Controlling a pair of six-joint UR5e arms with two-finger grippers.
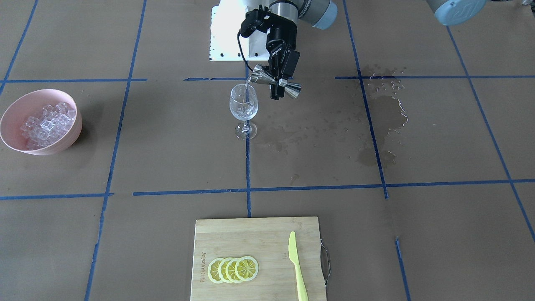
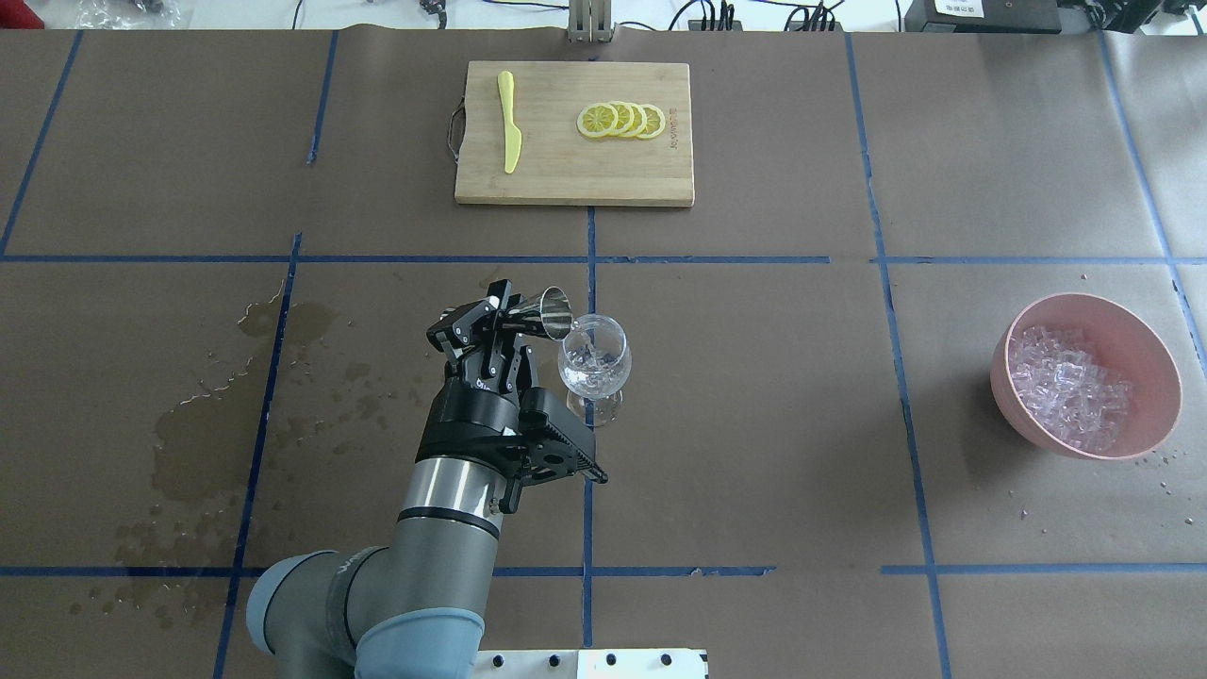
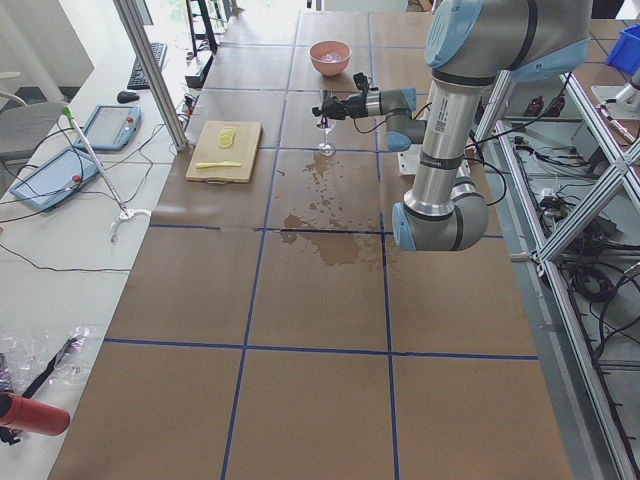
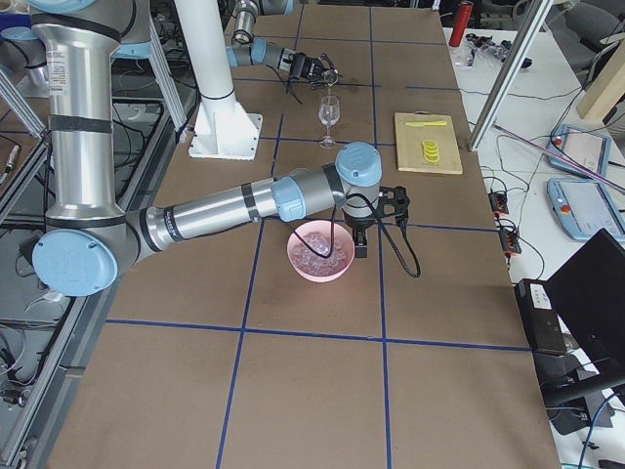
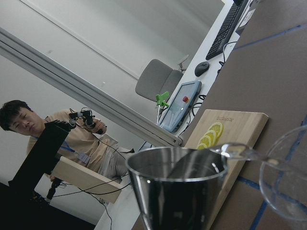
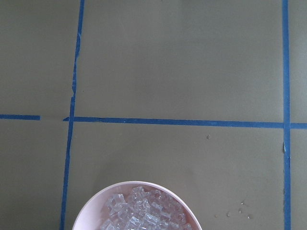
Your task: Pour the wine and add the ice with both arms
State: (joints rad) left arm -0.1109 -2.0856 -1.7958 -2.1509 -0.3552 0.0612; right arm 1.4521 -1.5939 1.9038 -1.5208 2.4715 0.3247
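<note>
My left gripper [image 1: 276,82] is shut on a steel jigger [image 1: 292,88] at its waist and holds it tipped sideways, mouth at the rim of a wine glass [image 1: 243,104] standing mid-table. A thin stream of clear wine [image 1: 247,85] runs into the glass; some sits in the bowl of the glass [image 2: 589,377]. The left wrist view shows the jigger [image 5: 177,191] and the glass rim [image 5: 283,187]. The ice [image 2: 1070,387] is heaped in a pink bowl [image 2: 1160,368]. My right gripper [image 4: 360,249] hangs above that bowl [image 6: 91,211]; it is open.
A bamboo cutting board [image 2: 566,170] with lemon slices [image 2: 622,120] and a yellow knife [image 2: 509,123] lies at the far edge. A wet spill [image 2: 207,415] darkens the paper on my left side. The white pedestal base [image 1: 228,37] stands behind the glass.
</note>
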